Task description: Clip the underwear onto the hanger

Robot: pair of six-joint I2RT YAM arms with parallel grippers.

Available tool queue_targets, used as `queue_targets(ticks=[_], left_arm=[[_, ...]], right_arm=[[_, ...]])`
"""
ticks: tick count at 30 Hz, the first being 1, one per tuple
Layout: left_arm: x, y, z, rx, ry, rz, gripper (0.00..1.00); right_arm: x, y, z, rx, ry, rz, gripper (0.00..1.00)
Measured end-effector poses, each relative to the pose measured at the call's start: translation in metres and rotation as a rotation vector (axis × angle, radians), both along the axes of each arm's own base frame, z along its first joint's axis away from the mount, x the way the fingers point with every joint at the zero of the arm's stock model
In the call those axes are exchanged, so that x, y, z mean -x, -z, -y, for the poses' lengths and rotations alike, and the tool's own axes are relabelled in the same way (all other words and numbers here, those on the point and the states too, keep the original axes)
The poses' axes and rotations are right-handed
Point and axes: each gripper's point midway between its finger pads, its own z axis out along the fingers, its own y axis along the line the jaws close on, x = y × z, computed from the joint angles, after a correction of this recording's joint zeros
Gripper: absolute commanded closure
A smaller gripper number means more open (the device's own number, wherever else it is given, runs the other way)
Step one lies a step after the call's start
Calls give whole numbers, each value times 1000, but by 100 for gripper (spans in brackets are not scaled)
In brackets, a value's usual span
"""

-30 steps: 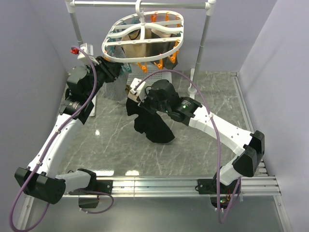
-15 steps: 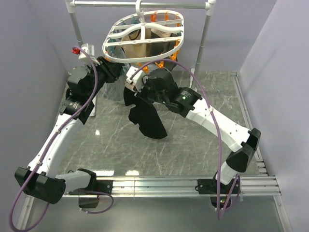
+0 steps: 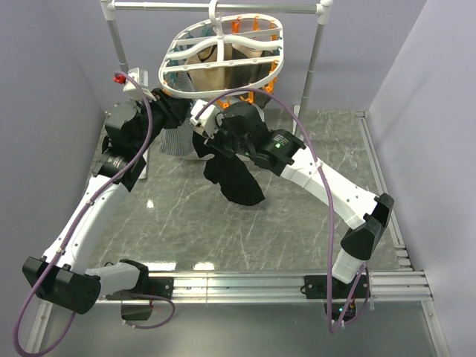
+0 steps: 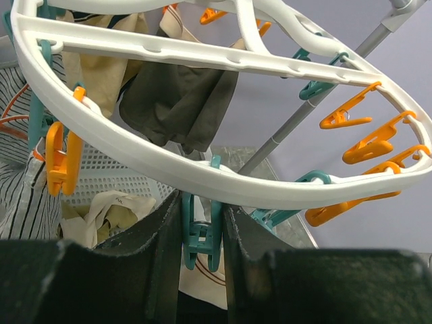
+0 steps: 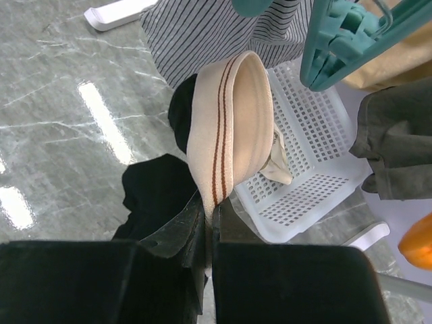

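Note:
The white oval hanger hangs from the rail at the back and fills the left wrist view. My left gripper is under its near-left rim, its jaws pressed on both handles of a dangling teal clothespin. My right gripper is shut on the beige waistband of the black underwear. It holds the underwear up just under the hanger, and the black fabric hangs down toward the table. A teal clothespin hangs just above and right of the waistband.
A white perforated basket with a beige garment stands under the hanger. A striped cloth hangs beside it. Beige and dark olive garments are clipped inside the hanger. Orange clothespins dangle along its rim. Grey rail posts stand behind.
My right arm has raised the underwear and carried it back-left, up under the hanger next to the left gripper. The left arm has barely moved.

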Motion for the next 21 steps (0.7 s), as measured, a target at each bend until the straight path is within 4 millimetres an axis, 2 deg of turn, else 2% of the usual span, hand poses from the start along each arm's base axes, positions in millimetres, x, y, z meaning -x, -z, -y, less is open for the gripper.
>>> queue_targets(ticks=[5,15,21], left_arm=[[1,3,2,-3,5,-10,100],[3,4,8,-9,21,-9,100],[3,4,9,-20,22,-4,100]], right_arm=[[1,-1,1,4,0,-1,100],[1,-19,-1,-18,-6,29,100],[2,-21,-3,-15,-13,37,100]])
